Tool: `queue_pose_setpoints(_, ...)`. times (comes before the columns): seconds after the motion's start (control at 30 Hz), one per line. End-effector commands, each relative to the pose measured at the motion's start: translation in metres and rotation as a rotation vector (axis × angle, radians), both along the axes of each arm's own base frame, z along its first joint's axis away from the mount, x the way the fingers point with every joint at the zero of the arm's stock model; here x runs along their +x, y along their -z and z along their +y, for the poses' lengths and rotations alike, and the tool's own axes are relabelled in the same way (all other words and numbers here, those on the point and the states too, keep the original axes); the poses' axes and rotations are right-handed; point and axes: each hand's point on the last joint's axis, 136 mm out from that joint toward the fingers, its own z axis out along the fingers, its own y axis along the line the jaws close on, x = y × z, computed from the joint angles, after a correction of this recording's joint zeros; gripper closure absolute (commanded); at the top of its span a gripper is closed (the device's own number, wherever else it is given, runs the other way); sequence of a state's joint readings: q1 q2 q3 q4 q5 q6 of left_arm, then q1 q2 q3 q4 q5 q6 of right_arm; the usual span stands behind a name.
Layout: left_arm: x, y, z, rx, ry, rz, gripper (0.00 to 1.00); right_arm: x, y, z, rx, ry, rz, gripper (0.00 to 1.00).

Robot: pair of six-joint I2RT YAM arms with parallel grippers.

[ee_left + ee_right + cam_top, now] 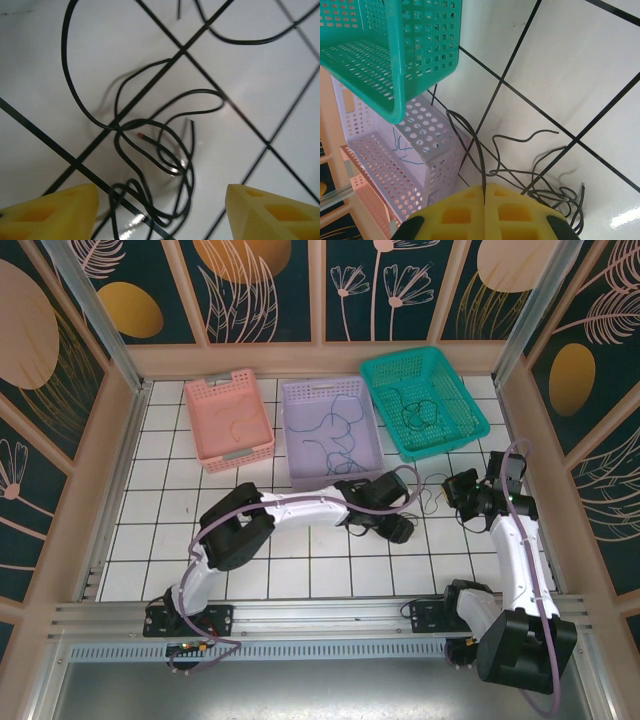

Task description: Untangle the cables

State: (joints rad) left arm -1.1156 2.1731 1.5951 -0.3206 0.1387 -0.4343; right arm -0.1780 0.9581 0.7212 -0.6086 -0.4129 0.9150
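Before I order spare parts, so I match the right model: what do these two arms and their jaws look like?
Both the left arm and right arm have white links with bulky black joints and black bases. A thick purple cable runs along each. The jaws are yellow blocks with square recesses moulded in.

The right gripper (484, 189) has its yellow fingers pressed together, a dark cable (479, 150) seemingly nipped in the seam, arching up toward the lilac basket (427, 150); more dark loops (555, 192) lie on white tiles (580, 70), the green basket (400, 60) upper left
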Motion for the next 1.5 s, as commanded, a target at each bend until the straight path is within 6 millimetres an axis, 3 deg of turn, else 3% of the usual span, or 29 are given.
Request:
queue_pose_setpoints(0.0, -0.003, 0.017, 0.01, 0.125, 0.045, -0.056, 0.34, 0.009, -0.015, -0.005, -0.01, 0.02, -0.054, 1.0)
queue_pose_setpoints(0.07, -0.008, 0.022, 0.008, 0.143, 0.071, -0.076, 0.36, 0.011, -0.016, -0.006, -0.012, 0.024, -0.059, 1.0)
queue_pose_setpoints(0.13, -0.01, 0.028, 0.007, 0.172, 0.089, -0.096, 0.46, 0.012, -0.017, -0.007, -0.012, 0.031, -0.061, 1.0)
queue_pose_setpoints(0.3, -0.007, 0.046, 0.036, 0.3, 0.058, -0.136, 1.0, 0.023, -0.038, -0.016, -0.054, 0.064, -0.12, 1.0)
queue_pose_setpoints(0.5, -0.023, 0.032, 0.086, 0.282, 0.017, -0.125, 1.0, 0.054, -0.092, -0.039, -0.164, 0.126, -0.259, 1.0)
queue_pose_setpoints(0.73, -0.047, 0.035, 0.141, 0.315, 0.0, -0.078, 1.0, 0.088, -0.144, -0.056, -0.256, 0.154, -0.382, 1.0)
queue_pose_setpoints(0.97, -0.034, 0.031, 0.179, 0.359, -0.106, -0.088, 1.0, 0.107, -0.18, -0.063, -0.302, 0.163, -0.453, 1.0)
queue_pose_setpoints(1.1, -0.028, 0.032, 0.201, 0.379, -0.156, -0.085, 1.0, 0.105, -0.197, -0.067, -0.324, 0.184, -0.491, 1.0)
queue_pose_setpoints(1.3, -0.024, 0.036, 0.225, 0.445, -0.192, -0.107, 1.0, 0.108, -0.248, -0.048, -0.317, 0.104, -0.671, 1.0)
queue_pose_setpoints(1.4, -0.009, 0.017, 0.225, 0.411, -0.264, -0.138, 1.0, 0.105, -0.268, -0.03, -0.344, 0.001, -0.779, 1.0)
queue_pose_setpoints(1.47, 0.004, -0.002, 0.219, 0.364, -0.318, -0.151, 0.82, 0.1, -0.276, -0.025, -0.367, -0.042, -0.811, 1.0)
